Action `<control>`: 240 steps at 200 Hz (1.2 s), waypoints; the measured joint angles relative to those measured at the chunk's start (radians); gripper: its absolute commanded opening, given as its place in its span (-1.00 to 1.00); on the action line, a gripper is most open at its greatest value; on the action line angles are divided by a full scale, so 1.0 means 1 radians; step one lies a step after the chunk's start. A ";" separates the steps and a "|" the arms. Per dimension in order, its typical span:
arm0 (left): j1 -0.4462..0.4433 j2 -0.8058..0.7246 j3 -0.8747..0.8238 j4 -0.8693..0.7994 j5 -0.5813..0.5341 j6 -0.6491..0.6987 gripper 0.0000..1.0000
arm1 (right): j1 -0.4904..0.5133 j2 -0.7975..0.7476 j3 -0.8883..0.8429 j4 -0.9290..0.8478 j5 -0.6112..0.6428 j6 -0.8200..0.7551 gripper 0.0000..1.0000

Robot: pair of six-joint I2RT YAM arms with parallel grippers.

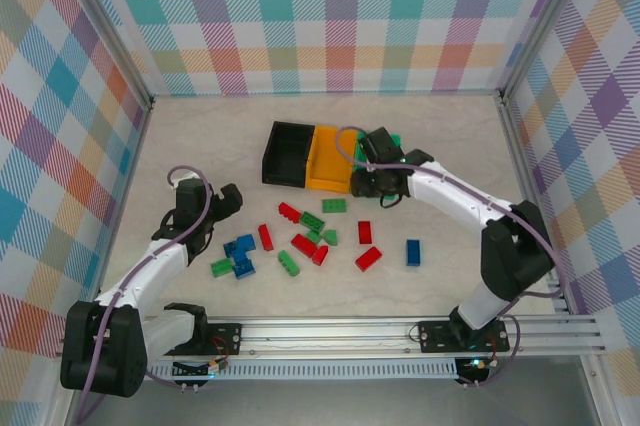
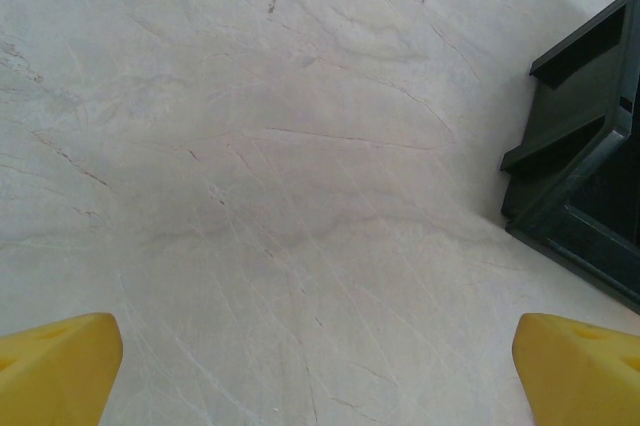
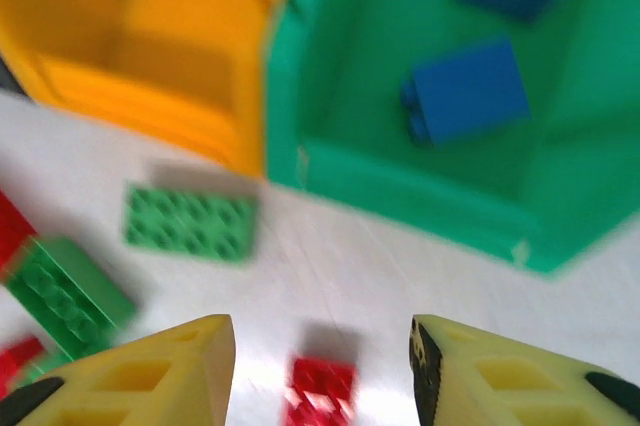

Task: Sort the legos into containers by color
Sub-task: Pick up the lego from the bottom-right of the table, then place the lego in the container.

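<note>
Three bins stand side by side at the back of the table: black, orange and green, the green one largely hidden under my right arm. Inside the green bin lie two blue bricks. Red, green and blue bricks are scattered mid-table, among them a red one, a green one and a blue one. My right gripper hangs open just in front of the bins, over a red brick. My left gripper is open over bare table.
A blue cluster and a green brick lie close to my left gripper. The black bin's corner shows at the right of the left wrist view. A flat green brick lies by the orange bin. Checkered walls enclose the table.
</note>
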 measured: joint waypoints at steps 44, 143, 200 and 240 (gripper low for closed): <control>0.000 0.016 0.000 0.001 0.015 -0.001 0.99 | -0.009 -0.273 -0.335 -0.132 0.038 0.108 0.04; 0.000 0.028 0.000 0.001 0.023 -0.001 0.99 | -0.013 -0.141 -0.441 -0.126 0.010 0.209 -0.56; 0.000 0.028 0.000 0.001 0.023 -0.001 0.99 | -0.008 -0.132 -0.200 -0.124 0.010 0.124 -0.56; 0.000 0.028 0.000 0.001 0.023 0.000 0.99 | -0.014 -0.015 0.068 -0.085 0.045 0.032 -0.45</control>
